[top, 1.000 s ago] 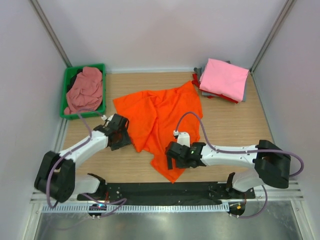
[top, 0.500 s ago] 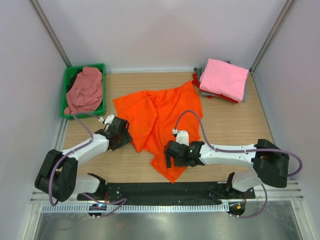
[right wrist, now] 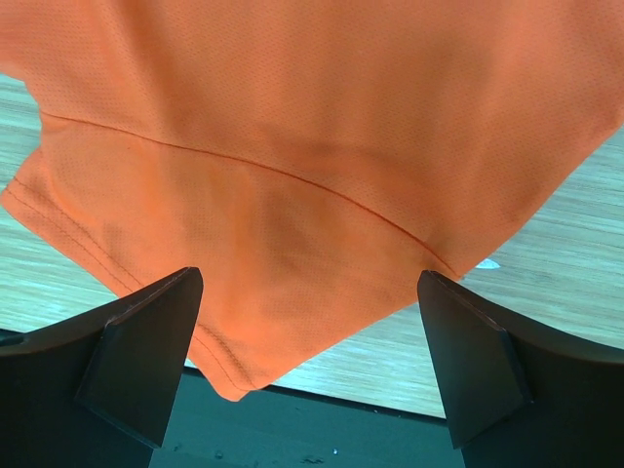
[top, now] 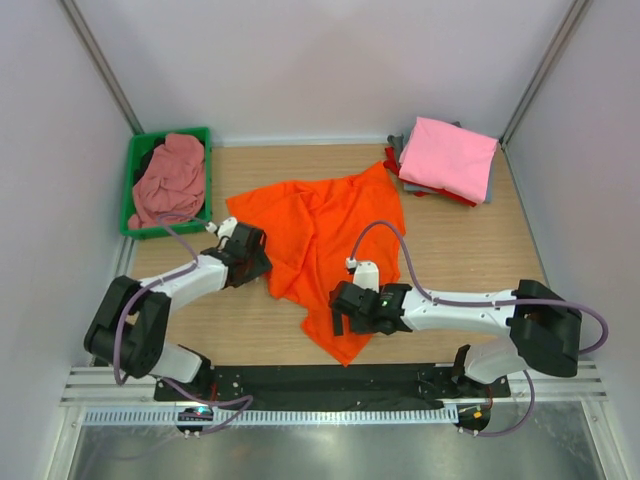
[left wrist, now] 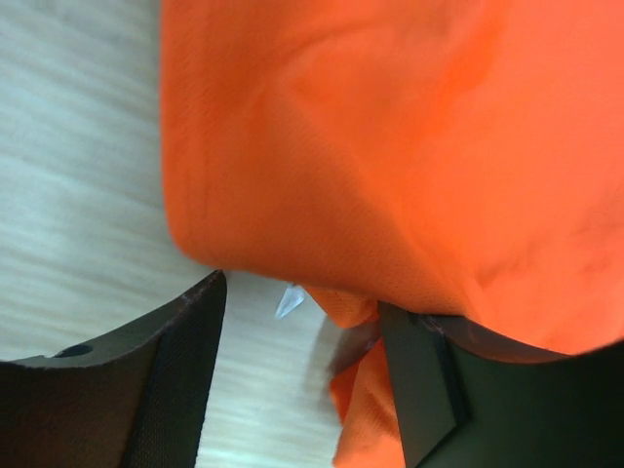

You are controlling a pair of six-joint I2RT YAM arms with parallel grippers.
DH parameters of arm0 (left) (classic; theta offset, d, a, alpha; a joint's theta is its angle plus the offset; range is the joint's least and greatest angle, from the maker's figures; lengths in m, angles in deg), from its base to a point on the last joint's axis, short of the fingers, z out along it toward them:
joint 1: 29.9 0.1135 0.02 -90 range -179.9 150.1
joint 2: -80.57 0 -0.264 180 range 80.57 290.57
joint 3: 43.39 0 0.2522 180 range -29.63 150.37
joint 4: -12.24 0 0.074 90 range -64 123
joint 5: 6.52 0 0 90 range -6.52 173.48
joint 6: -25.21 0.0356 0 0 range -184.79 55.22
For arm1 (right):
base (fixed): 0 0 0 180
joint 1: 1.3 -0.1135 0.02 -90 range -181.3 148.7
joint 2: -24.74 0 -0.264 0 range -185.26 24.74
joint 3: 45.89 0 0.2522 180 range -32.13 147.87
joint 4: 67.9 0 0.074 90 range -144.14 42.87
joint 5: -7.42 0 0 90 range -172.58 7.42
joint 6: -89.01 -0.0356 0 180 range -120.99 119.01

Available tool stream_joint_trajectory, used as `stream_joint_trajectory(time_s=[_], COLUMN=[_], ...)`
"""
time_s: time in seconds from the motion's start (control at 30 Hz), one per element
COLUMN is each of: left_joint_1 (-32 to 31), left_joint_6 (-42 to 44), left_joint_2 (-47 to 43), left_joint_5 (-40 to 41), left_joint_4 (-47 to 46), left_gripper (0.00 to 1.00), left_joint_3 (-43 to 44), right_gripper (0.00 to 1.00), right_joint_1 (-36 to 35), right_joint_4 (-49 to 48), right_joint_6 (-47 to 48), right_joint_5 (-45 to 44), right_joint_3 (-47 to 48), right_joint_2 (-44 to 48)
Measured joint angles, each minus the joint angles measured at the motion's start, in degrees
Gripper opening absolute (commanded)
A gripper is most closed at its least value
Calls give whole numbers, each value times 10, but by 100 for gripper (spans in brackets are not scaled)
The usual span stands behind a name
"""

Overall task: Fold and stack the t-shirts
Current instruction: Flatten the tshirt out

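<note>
While left pincer (left wrist: 302, 304) and right pincer (right wrist: 312, 285) gape released, the fine-knit orange t-shirt (top: 330, 220) lies creased.

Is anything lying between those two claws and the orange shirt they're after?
Nothing visible does. The left gripper is at the orange shirt's left edge, and the right gripper is over its near corner. Both stand open right at the cloth.

orange tee (left wrist: 390, 146) cropped, btm stack tees (top: 394, 158) mostly hidden
</note>
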Motion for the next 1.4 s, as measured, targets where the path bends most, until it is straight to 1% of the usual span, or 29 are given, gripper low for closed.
stream_joint_trajectory(time_s=[0.07, 0.1, 0.17, 0.2, 0.27, 0.3, 0.33, 0.47, 0.57, 0.63, 0.77, 0.83, 0.97, 1.03, 1.13, 1.23, 1.4], left_joint_1=[0, 0, 0, 0, 0, 0, 0, 0, 0, -1, 2, 6, 12, 12, 12, 12, 12], left_joint_6=[5, 8, 13, 17, 22, 24, 26, 40, 58, 74, 109, 124, 132, 132, 135, 138, 139], left_joint_2=[25, 39, 60, 70, 87, 94, 99, 105, 101, 81, -17, -89, -195, -226, -247, -252, -259], left_joint_5=[3, 4, 7, 9, 9, 7, 6, -7, -26, -34, -48, -52, -52, -53, -53, -56, -60], left_joint_4=[-3, -5, -12, -16, -24, -28, -32, -31, 9, 56, 151, 194, 266, 293, 323, 346, 366], left_gripper=[55, 49, 42, 31, 18, 2, 0, 0, 0, 0, 0, 2, 4, 5, 4, 2, 0], left_joint_3=[19, 31, 46, 54, 66, 71, 74, 82, 94, 98, 98, 98, 102, 104, 105, 106, 106], right_gripper=[100, 100, 100, 100, 100, 100, 100, 100, 100, 100, 98, 97, 96, 97, 96, 97, 97], right_joint_1=[0, 0, 0, 0, 0, 0, 0, 0, 0, 0, 0, 0, -14, -33, -70, -115, -172], right_joint_4=[-7, -11, -19, -21, -26, -27, -28, -35, -38, -40, -53, -57, -46, -34, -16, 0, 42], right_joint_6=[1, 2, 4, 5, 9, 10, 13, 23, 24, 24, 18, 12, -14, -29, -59, -96, -167], right_joint_5=[2, 4, 6, 7, 10, 11, 11, 14, 19, 22, 30, 35, 30, 23, 15, 6, -11], right_joint_3=[0, -1, -4, -5, -9, -10, -12, -13, -13, -13, -21, -27, -35, -34, -32, -32, -32], right_joint_2=[-2, -3, -4, -5, -6, -6, -7, -12, -16, -16, -14, -11, -7, -7, -7, -5, 20])
